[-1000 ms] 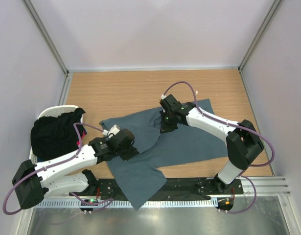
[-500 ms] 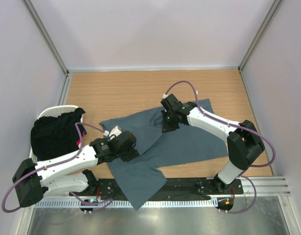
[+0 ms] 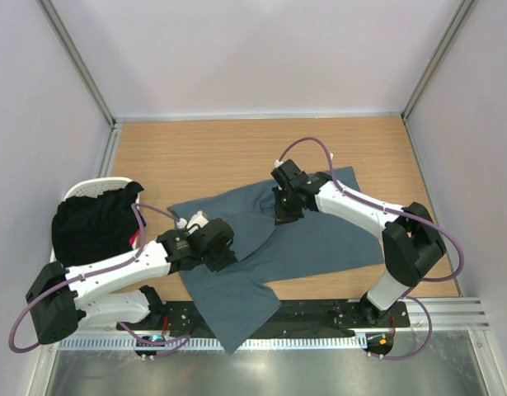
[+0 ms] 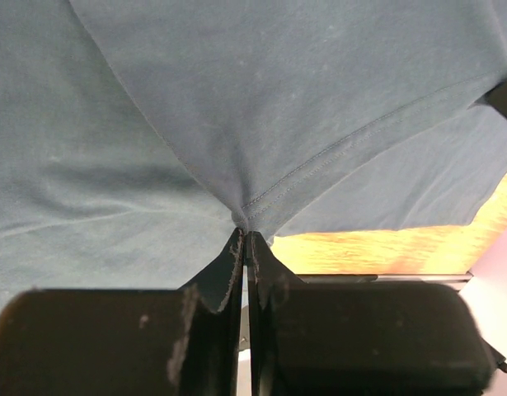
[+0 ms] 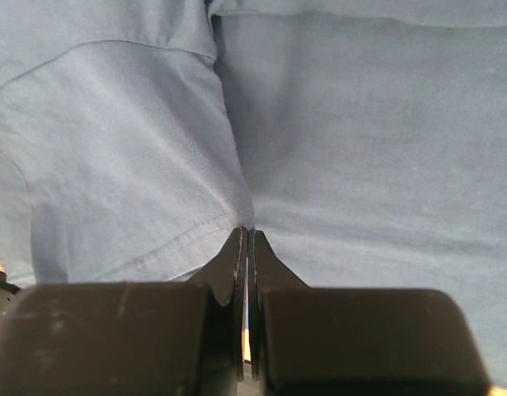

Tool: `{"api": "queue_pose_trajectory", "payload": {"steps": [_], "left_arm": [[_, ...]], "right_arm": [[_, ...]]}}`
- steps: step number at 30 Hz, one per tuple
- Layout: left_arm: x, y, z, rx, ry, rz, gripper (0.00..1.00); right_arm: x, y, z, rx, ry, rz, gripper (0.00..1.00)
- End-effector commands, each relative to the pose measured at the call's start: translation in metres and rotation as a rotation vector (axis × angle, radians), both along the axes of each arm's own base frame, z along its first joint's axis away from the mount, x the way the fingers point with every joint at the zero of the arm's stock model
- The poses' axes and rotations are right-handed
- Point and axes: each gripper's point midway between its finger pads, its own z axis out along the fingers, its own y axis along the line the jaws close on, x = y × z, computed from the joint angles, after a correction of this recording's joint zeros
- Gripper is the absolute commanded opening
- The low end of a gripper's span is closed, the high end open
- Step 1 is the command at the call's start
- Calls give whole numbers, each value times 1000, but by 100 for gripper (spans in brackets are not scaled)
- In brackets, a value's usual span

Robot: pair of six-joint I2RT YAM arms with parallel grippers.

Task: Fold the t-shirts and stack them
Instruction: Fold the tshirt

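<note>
Almost exactly where it was a second ago, the left hand (image 3: 213,246) still holds its pinch of cloth; the right hand (image 3: 284,212) has hardly shifted. Both grip the slate blue-grey short-sleeved cloth t-shirt (image 3: 319,239), which lies spread and rumpled across the near half of the light brown wooden table (image 3: 204,153), one part hanging over the near edge between the two arm bases.

From the left wrist, the left hand (image 4: 243,235) has its two black fingers pressed together on a stitched hem, the cloth puckering into creases at their tips. From the right wrist, the right hand (image 5: 246,233) is likewise clamped tight on a seamed edge of the t-shirt (image 5: 344,124).

At the table's left edge stands a white perforated plastic laundry basket (image 3: 90,188) with a heap of black cloth (image 3: 92,223) piled in it.
</note>
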Motion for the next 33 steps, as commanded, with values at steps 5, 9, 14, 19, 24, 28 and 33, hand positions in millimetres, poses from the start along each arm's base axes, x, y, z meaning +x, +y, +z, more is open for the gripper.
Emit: {"api": "queue_pose_trajectory", "payload": {"steps": [5,9,14,19,24,28,33], "left_arm": [[10,12,18,-22,-86,57,37],[47,46,36,37,-173,109,62],[125,101,61,70,-229,218,61],[179,128,51,131,-198,176,63],[209,150,22,179,-142,190,60],[212,153,-3,181,-94,188,56],[208,159,-29,190,-37,189,53]], "right_arm": [[4,-5,1,-27,-22,26,1],[3,-9,0,-63,-10,63,17],[-1,-14,4,-96,6,99,29],[16,-17,27,-139,-53,81,38],[68,0,33,-116,-159,19,38],[116,6,23,-111,-193,-49,37],[157,-9,4,-141,-183,-114,36]]}}
